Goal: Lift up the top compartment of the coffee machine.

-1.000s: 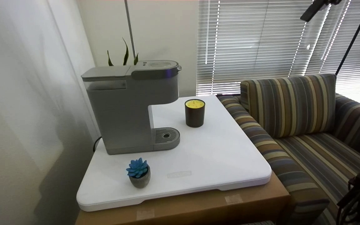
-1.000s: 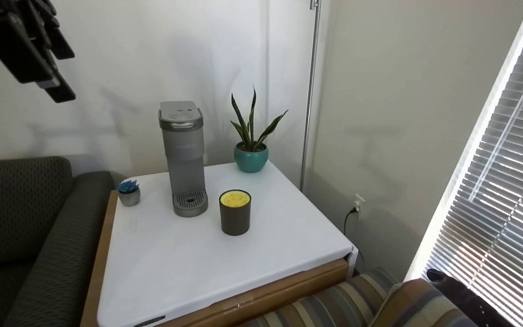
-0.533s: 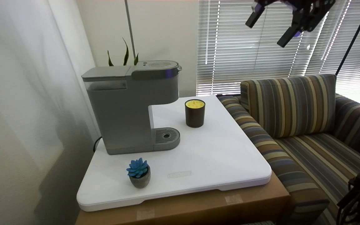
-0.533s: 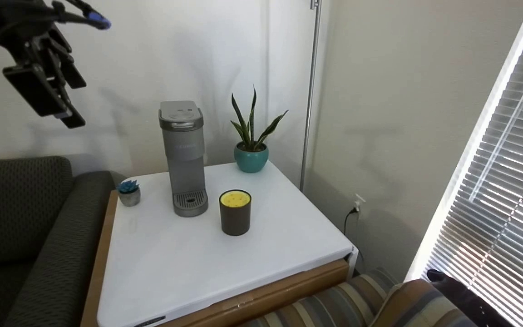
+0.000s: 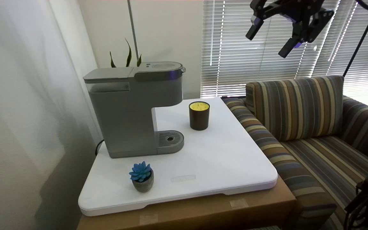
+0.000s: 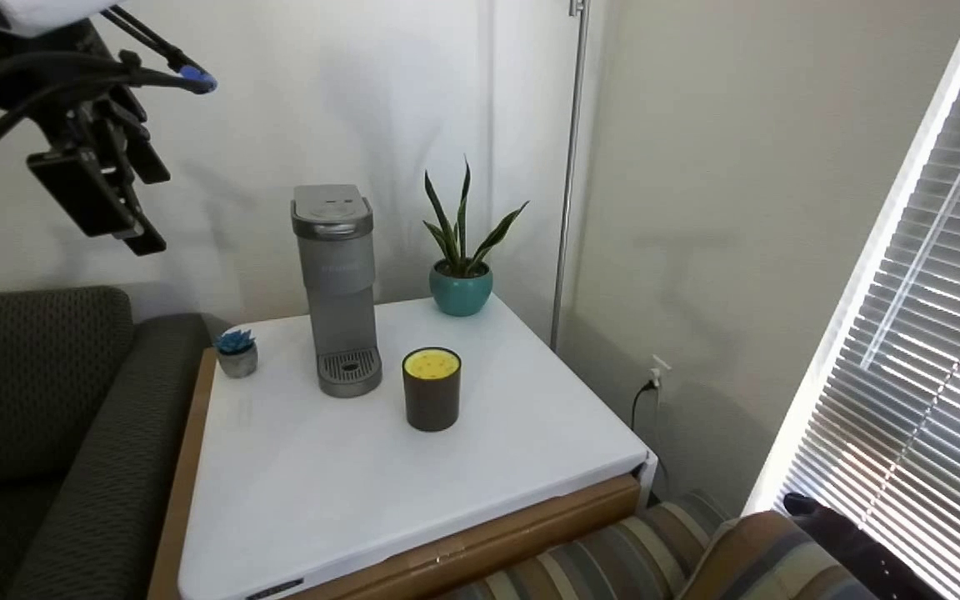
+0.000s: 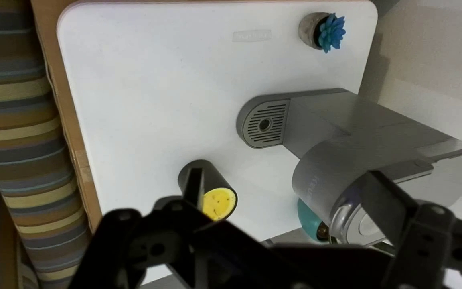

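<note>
The grey coffee machine (image 5: 129, 118) stands upright on the white table, also in an exterior view (image 6: 338, 287) and the wrist view (image 7: 331, 168). Its top compartment (image 5: 160, 67) lies flat and closed, with a shiny front handle; it also shows in an exterior view (image 6: 334, 215) and the wrist view (image 7: 365, 224), partly hidden there by a finger. My gripper (image 5: 269, 45) is open and empty, in the air above table height, apart from the machine. It also shows in an exterior view (image 6: 151, 208). In the wrist view its fingers (image 7: 285, 180) are wide apart.
A dark candle jar (image 5: 199, 118) with yellow top stands in front of the machine. A blue succulent pot (image 5: 142, 179) stands beside the machine, and a teal plant pot (image 6: 461, 292) on its other side. A striped armchair (image 5: 299, 108) adjoins the white table (image 5: 222, 159). Walls stand behind.
My gripper has come down from the upper edge in both exterior views, further into view, and closer to the machine. It stays open. The machine and its lid have not moved.
</note>
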